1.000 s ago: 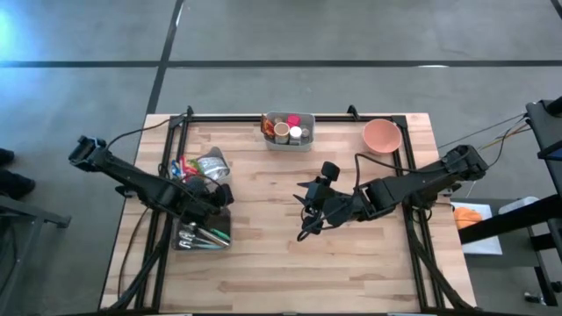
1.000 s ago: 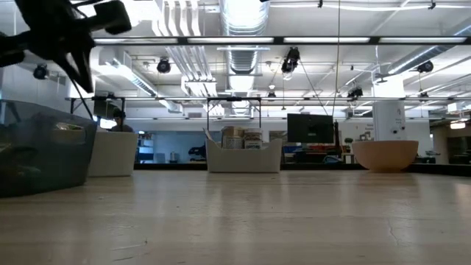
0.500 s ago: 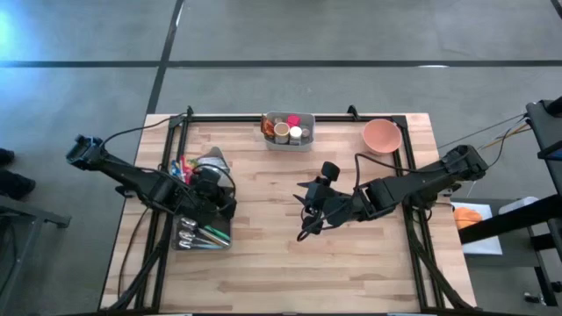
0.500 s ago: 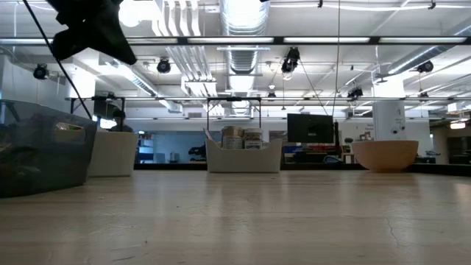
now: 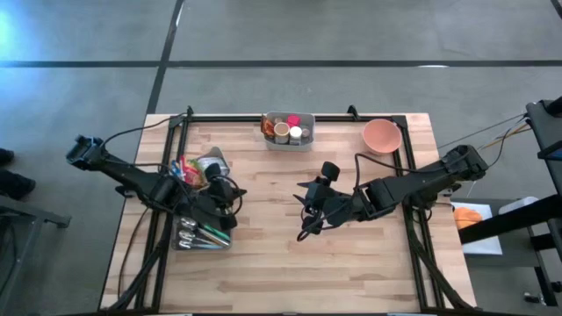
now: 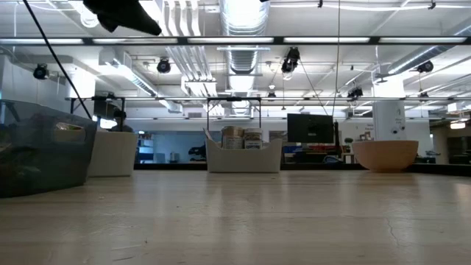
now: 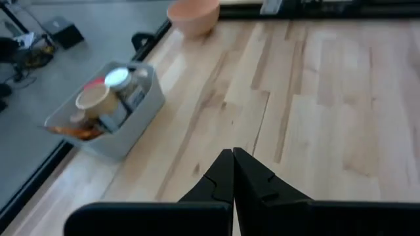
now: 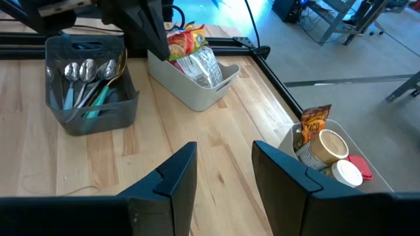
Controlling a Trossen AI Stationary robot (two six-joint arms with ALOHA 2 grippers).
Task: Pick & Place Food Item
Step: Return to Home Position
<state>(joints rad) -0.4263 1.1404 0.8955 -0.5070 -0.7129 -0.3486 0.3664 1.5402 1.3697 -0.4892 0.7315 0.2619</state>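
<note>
Left gripper [image 7: 233, 158] pinched closed, empty, black bin [image 8: 98, 113] well below jaws: already clear of rim, so retract. Right gripper [image 8: 224, 148] gaping, mid-table.

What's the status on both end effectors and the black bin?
Left end effector shut, empty, up by the black bin. Right end effector open, empty, mid-table. Spoons in the bin. Nothing seen in the way.

On table [image 5: 290, 263], left side: spoon bin [image 8: 98, 113], with bag bin [image 8: 190, 97] just behind. At far edge, near middle: bottle bin [image 5: 287, 146]; right of it, apart, bowl [image 5: 382, 135].
</note>
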